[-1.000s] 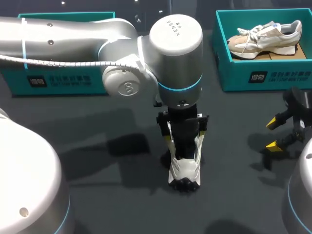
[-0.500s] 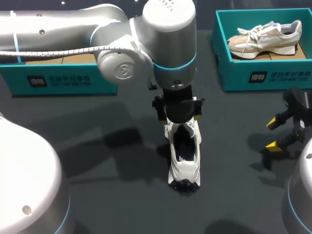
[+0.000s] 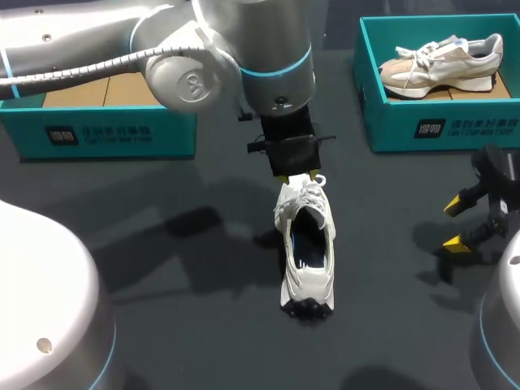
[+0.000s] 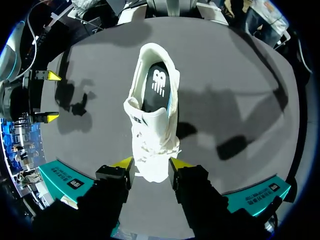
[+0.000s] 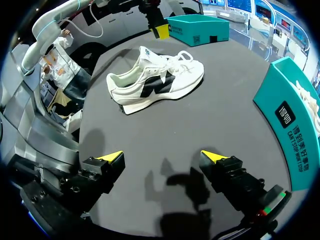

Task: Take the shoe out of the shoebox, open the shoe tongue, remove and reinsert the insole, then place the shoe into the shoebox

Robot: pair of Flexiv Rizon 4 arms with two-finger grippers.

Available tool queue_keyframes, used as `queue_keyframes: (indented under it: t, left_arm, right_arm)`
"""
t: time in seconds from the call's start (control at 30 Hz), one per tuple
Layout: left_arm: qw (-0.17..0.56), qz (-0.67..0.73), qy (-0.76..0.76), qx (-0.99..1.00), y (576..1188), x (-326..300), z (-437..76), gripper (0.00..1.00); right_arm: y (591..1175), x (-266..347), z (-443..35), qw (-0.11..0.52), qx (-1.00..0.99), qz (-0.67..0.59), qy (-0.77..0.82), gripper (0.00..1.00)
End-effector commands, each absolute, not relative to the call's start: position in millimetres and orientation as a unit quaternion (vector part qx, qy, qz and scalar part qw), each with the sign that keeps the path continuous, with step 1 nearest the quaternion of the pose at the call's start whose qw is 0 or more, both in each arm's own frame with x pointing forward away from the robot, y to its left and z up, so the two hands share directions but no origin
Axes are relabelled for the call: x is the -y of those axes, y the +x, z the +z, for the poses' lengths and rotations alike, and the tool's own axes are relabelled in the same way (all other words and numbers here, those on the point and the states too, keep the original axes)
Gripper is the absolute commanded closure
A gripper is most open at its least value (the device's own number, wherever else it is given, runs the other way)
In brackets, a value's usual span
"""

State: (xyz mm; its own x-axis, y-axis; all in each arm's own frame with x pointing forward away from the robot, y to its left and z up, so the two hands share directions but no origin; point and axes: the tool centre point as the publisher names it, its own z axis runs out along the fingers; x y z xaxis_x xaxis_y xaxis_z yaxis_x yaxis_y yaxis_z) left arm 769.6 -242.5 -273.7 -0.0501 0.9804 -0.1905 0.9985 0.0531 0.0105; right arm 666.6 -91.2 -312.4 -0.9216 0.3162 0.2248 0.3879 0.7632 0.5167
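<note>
As the two yellow-tipped fingers of the left gripper (image 4: 151, 164) are held apart, this gripper is seen to be open, and nothing is clamped by it. In the left wrist view the toe of the white shoe (image 4: 152, 120) is seen between the fingertips, but whether it is touched by them cannot be told. The shoe is stood on its sole on the dark table (image 3: 162, 244), a little below the middle of the head frame, with the toe pointed to the upper edge and the heel to the lower edge. Its mouth is spread wide, and a dark insole (image 4: 157, 86) with a white mark is seen inside, at the heel part. The left arm (image 3: 73, 45) is brought in from the upper left of the head frame. The right gripper (image 3: 457, 223) is found at the right edge of the same frame, also open, with nothing between its fingers; the shoe is well apart from it. A teal box (image 3: 106, 134) is placed at the upper left, and a second teal box (image 3: 390, 122) at the upper right, in which another pale shoe (image 3: 443, 63) is laid.
</note>
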Motion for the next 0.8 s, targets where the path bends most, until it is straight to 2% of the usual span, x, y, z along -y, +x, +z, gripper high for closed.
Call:
queue_keyframes:
  t: [0.03,0.43,0.5,0.63,0.8]
  left_arm:
    - [0.067,-0.074,0.691,-0.716,765.4,249.6,-272.7,0.63]
    - [0.039,-0.117,0.704,-0.7,720.3,259.6,-307.6,0.71]
    - [0.034,-0.125,0.703,-0.699,713.0,258.8,-315.3,0.77]
    - [0.029,-0.132,0.707,-0.694,699.9,254.7,-320.4,0.78]
    - [0.042,-0.136,0.71,-0.689,702.0,249.8,-302.4,0.75]
  right_arm:
    - [665.2,90.7,-312.3,0.061,0.937,-0.287,-0.188,0.0]
    - [665.2,90.7,-312.3,0.061,0.937,-0.287,-0.188,0.0]
    - [665.2,90.7,-312.3,0.061,0.937,-0.287,-0.188,0.0]
    - [665.2,90.7,-312.3,0.061,0.937,-0.287,-0.188,0.0]
    - [665.2,90.7,-312.3,0.061,0.937,-0.287,-0.188,0.0]
